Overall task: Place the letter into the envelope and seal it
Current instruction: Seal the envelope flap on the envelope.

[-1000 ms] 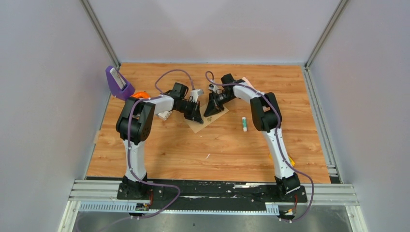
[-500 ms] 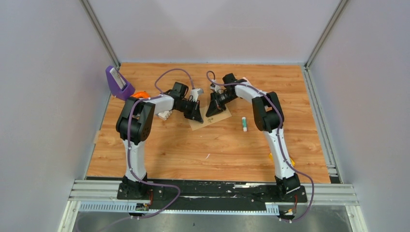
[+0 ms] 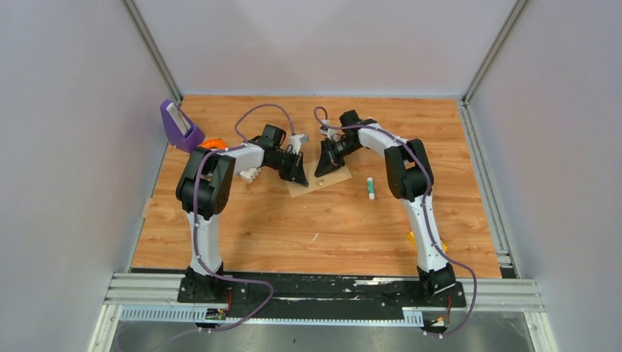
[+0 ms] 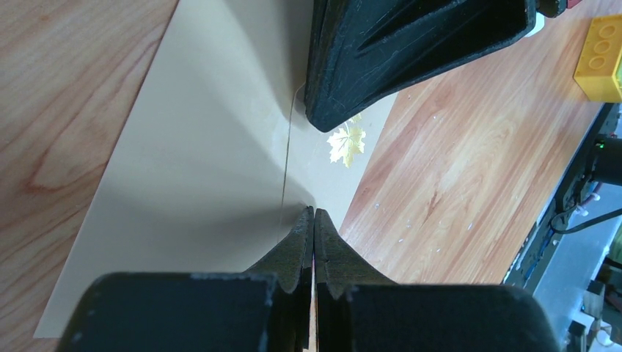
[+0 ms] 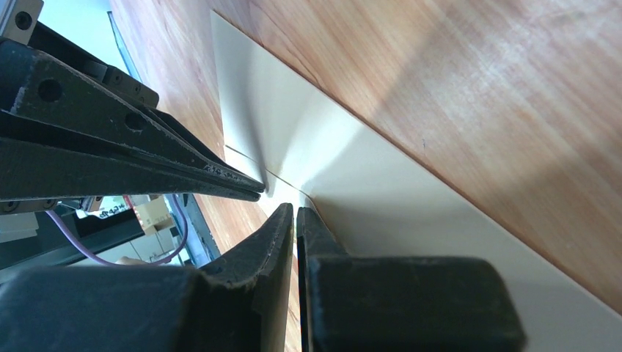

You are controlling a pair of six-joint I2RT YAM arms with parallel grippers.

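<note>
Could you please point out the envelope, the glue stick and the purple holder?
envelope [image 3: 312, 188]: top view, bare near part.
glue stick [image 3: 371, 188]: top view, mid-body.
purple holder [image 3: 178, 130]: top view, front wall.

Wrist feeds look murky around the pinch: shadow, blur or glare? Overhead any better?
Left wrist: the left gripper is close and slightly soft, the envelope sharp but shaded near the pinch, no glare. Right wrist: the right gripper is blurred, the envelope washed pale, the upper-left background blown out. Top external: evenly lit, but both grippers partly cover the envelope.
</note>
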